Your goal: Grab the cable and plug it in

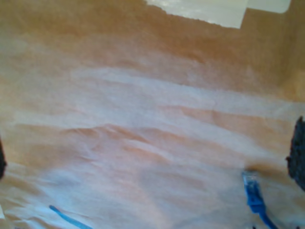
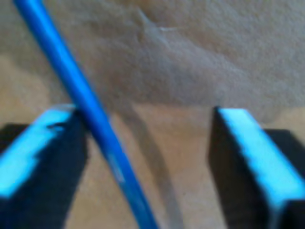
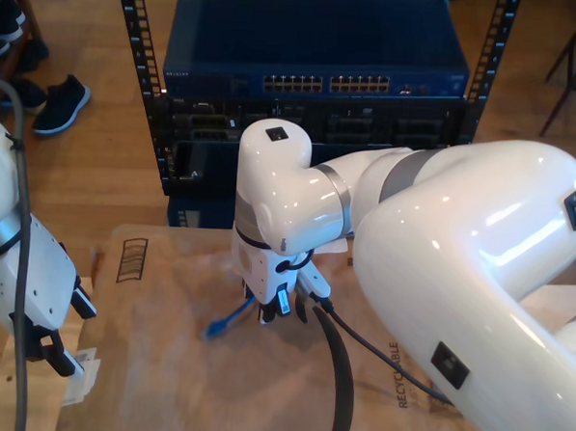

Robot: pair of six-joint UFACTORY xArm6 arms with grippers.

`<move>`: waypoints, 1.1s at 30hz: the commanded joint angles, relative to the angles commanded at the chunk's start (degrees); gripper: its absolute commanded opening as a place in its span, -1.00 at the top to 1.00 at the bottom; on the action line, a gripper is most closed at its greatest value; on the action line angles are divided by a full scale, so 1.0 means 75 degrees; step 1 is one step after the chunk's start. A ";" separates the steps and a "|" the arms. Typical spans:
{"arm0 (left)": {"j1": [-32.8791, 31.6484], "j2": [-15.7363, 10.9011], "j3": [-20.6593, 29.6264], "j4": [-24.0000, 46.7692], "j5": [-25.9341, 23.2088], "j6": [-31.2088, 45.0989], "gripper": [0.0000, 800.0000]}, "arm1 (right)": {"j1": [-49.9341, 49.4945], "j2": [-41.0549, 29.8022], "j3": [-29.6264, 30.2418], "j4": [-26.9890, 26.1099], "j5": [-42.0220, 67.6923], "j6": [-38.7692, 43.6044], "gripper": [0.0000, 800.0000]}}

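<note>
Rack (image 3: pixel 314 91): dark network gear, port rows facing the table.
Brown paper (image 3: pixel 164 364): wrinkled, covers the table.
Second gripper (image 2: pixel 147 157): down at the paper mid-table, jaws spread wide, nothing clamped.
First gripper (image 3: pixel 60 334): exterior view's left, wide open.
Cable (image 2: pixel 86 105): blue, lying on paper between second jaws, against one finger (image 2: pixel 43 152); plug (image 1: pixel 251 183) near first gripper.

The cable (image 3: pixel 226 320), thin and bright blue, lies on brown paper at the exterior view's lower centre-left; its translucent blue-booted plug (image 1: pixel 251 183) rests flat on the paper.
</note>
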 joint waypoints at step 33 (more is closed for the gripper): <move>0.0774 0.0410 -0.1922 -0.6576 0.3235 0.1196 -0.95 | -0.1747 -0.5638 0.1922 0.4114 0.1934 0.1149 1.00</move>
